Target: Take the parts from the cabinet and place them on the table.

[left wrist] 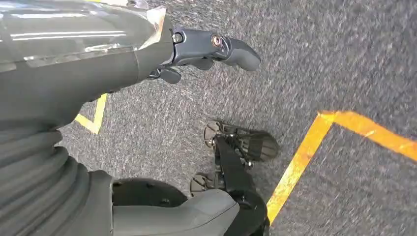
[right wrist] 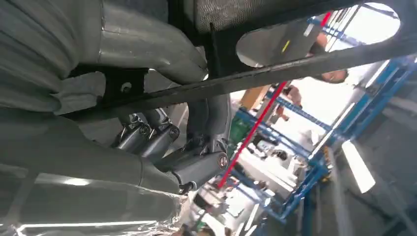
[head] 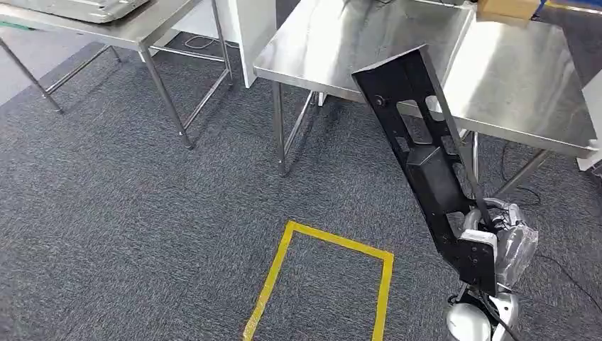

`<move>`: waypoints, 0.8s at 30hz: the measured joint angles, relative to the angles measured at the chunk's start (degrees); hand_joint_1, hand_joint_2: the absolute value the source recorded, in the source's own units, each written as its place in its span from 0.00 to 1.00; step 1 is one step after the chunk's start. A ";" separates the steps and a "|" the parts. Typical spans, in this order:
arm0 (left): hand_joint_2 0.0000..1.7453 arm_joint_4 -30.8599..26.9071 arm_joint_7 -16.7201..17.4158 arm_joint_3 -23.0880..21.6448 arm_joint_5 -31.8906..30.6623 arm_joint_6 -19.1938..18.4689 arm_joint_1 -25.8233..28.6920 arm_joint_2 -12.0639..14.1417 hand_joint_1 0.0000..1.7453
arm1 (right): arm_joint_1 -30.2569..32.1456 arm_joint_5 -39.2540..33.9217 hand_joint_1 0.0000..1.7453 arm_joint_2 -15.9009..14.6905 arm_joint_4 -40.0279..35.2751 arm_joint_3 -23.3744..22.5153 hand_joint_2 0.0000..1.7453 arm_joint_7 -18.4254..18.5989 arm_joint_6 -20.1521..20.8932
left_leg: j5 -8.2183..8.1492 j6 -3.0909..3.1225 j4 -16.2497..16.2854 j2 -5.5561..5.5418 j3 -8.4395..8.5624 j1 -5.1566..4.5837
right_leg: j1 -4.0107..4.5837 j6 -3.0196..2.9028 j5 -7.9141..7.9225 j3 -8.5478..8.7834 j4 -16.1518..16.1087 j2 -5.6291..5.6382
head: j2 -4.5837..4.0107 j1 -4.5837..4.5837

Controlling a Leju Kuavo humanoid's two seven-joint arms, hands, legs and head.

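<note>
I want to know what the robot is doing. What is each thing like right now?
black part: held up off the floor, tilted, its top end over the table's edge.
right hand: grips the black part's lower end.
left hand: holds nothing, above the carpet.
steel table: standing, a brown box at its far edge.

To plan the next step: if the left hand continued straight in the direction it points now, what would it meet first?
Probably the grey carpet floor. The left hand hangs with nothing in it, fingers aimed at bare carpet; nothing lies between, though depth is unclear.
</note>
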 joint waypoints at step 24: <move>1.00 0.00 0.50 1.44 0.66 -2.49 0.16 0.26 0.00 | -1.18 3.83 1.00 -0.07 -0.28 0.26 1.00 2.12 1.05 | 0.17 -0.21 -0.01 -3.22 -0.21 0.03 | 0.37 -1.22 3.85 6.48 -12.79 0.46 | 0.00 -0.81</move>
